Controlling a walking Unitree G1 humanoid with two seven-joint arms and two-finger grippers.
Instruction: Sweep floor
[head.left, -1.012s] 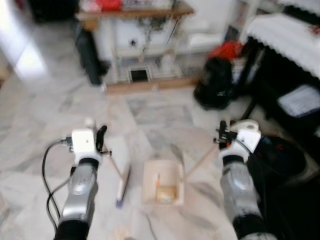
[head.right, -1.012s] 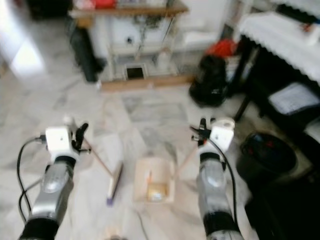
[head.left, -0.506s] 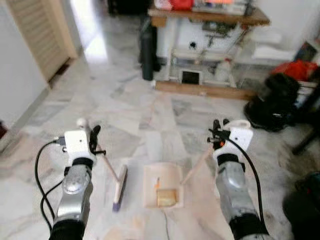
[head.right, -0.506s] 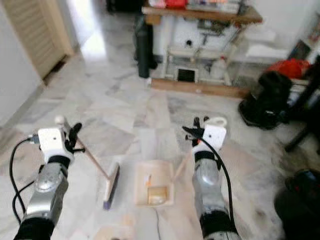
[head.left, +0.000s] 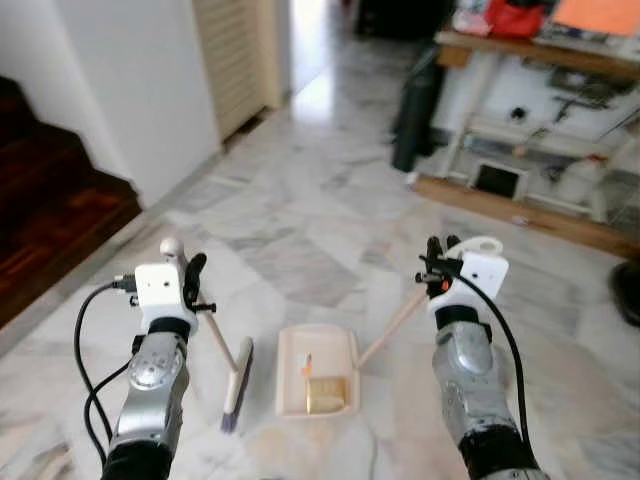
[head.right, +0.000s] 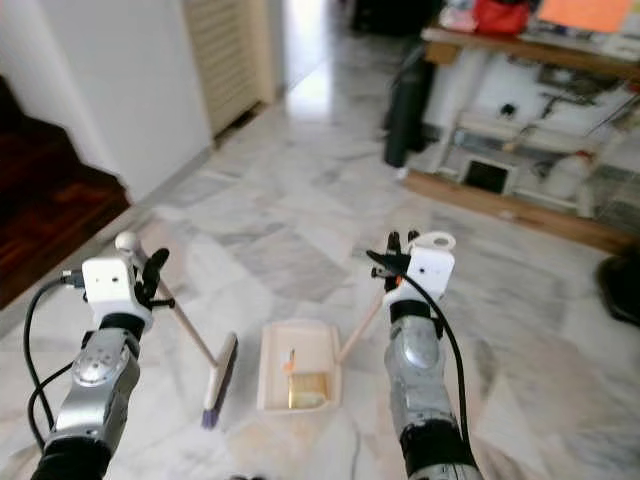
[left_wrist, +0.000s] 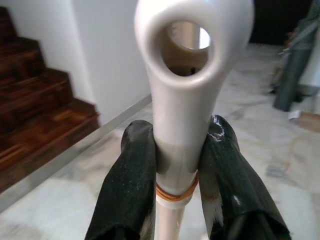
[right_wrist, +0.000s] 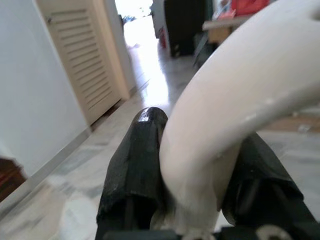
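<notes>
Camera view is now swinging leftward since the earlier frames: a white wall, dark wooden stairs and a louvred door are coming into sight at the left, while broom and dustpan are keeping their places between the arms. Left gripper is clamping both fingers on the pale handle end of the broom, whose brush head is resting on the marble floor just beside the dustpan. Right gripper is closing around the cream handle of the dustpan, which is lying flat on the floor, holding a yellowish scrap. A cluttered table is standing beyond.
</notes>
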